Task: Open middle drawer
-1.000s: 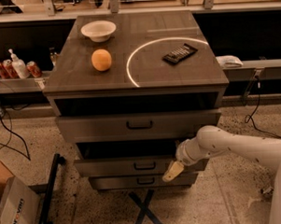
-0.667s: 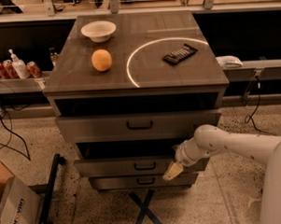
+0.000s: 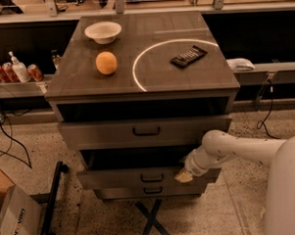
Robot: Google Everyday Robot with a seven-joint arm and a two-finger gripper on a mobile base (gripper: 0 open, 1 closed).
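Note:
The middle drawer (image 3: 116,179) is a grey-brown front with a small black bar handle (image 3: 152,178). It sits between the wider top drawer (image 3: 99,135) and the narrower bottom drawer (image 3: 121,192). A dark gap shows above the middle front. My gripper (image 3: 184,175), with a tan tip on a white arm (image 3: 237,147), comes in from the right. It lies against the right part of the middle drawer front, to the right of the handle and apart from it.
On the cabinet top (image 3: 77,81) are a white bowl (image 3: 103,31), an orange (image 3: 106,63) and a black remote (image 3: 188,56). A cardboard box (image 3: 12,223) and a black bar (image 3: 52,202) lie on the floor at left. Cans and a bottle (image 3: 19,70) stand on the left shelf.

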